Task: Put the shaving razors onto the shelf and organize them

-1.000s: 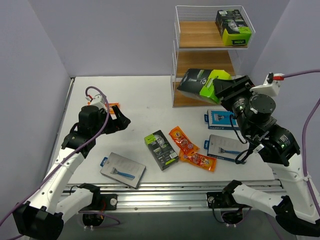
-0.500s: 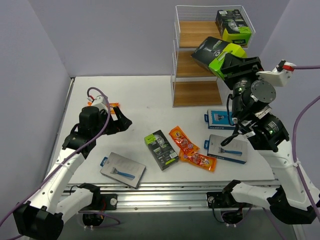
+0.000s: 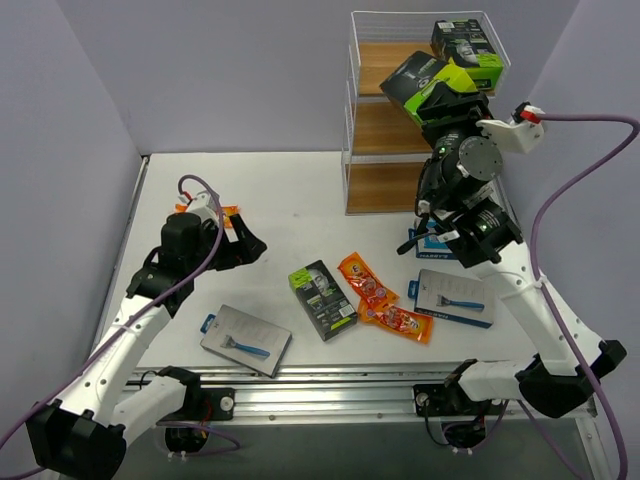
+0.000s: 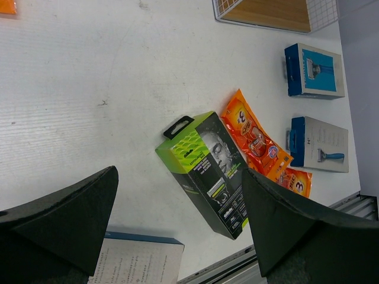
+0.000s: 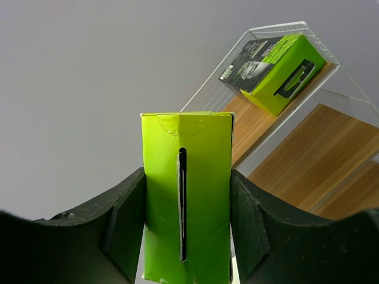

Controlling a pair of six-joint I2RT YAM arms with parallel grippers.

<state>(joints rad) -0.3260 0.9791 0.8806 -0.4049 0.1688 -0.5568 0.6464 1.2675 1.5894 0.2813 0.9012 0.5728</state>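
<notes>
While left end effector (image 4: pixel 177 180) gapes, right end effector (image 5: pixel 187 177) grips green box (image 3: pixel 430 85), raised higher by shelf (image 3: pixel 352 100)

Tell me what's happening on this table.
The right claw grips a black-and-lime razor box, raised in front of the shelf near its upper tiers. One matching box already sits on the top board. The left claw hangs open and empty over the table, where another lime box, orange packets and blue razor cards lie unshelved.

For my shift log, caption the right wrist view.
Right gripper clamps lime-green razor box before wooden wire-framed shelf.
</notes>
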